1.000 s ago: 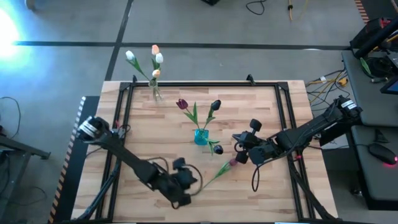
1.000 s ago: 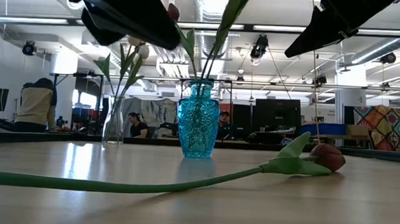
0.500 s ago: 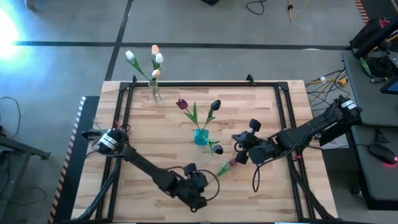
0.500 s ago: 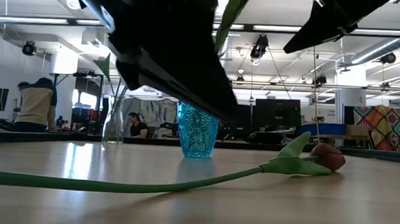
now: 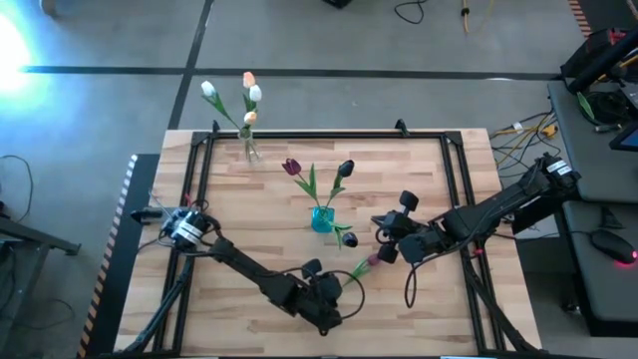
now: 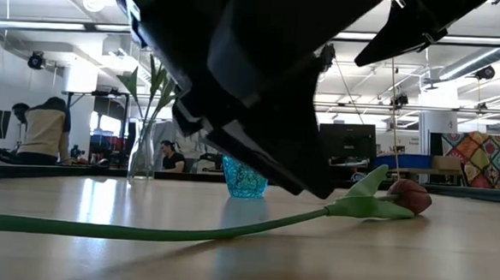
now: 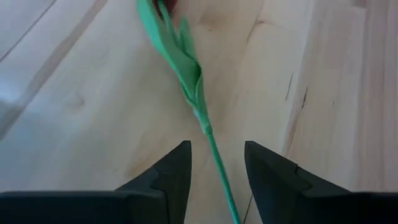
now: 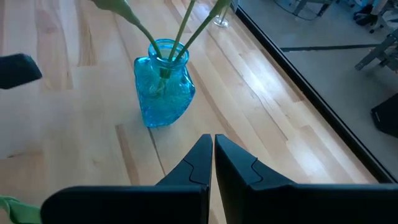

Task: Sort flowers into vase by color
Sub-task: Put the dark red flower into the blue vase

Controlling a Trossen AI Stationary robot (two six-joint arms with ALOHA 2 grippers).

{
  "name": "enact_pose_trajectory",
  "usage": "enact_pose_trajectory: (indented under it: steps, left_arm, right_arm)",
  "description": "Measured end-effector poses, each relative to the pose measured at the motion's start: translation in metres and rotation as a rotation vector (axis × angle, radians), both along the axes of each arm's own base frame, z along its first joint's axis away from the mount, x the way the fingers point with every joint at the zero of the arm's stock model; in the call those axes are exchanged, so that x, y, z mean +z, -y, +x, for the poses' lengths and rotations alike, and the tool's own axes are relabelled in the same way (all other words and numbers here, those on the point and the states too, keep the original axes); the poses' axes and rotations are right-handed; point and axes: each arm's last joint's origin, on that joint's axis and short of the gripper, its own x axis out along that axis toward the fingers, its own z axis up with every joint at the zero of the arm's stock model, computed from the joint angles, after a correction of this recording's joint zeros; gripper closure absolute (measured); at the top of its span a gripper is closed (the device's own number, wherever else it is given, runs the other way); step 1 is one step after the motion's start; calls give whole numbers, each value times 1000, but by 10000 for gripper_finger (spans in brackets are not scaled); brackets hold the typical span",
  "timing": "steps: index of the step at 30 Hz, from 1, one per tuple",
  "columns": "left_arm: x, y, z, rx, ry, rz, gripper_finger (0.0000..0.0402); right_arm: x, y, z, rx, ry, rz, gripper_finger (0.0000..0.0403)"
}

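overhead looks straight down, low camera level across the table (image 6: 449,262), wrist cameras close; all but the left wrist camera share the blue vase (image 8: 163,84).

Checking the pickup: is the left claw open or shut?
Open: the left claw straddles the tulip stem, fingers apart.

The left claw (image 7: 216,171) hangs just above the wooden bench (image 7: 323,93), fingers (image 7: 171,177) apart. A green stem (image 7: 219,171) runs between them, untouched by either, up to a folded leaf (image 7: 177,46).
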Motion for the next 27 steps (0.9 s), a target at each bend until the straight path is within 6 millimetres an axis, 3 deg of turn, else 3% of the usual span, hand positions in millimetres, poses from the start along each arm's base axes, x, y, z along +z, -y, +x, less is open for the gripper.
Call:
enact_pose_trajectory:
  steps: [10,13,17,21,27]
  left_arm:
    - [-15,-15,13,-22,-41,-41,293]
    - [-15,-18,15,-31,-47,-38,320]
    - [-14,-18,16,-115,-77,-80,386]
    - [-13,-17,16,-159,-87,-62,397]
    - [13,-3,3,-258,-74,-36,400]
  right_arm:
    - [0,-1,0,5,-1,1,390]
    - [0,-1,0,5,-1,1,390]
    - [0,-3,-1,14,-1,1,390]
    - [0,-5,-2,23,-1,1,390]
    - [0,-11,-4,47,0,-1,390]
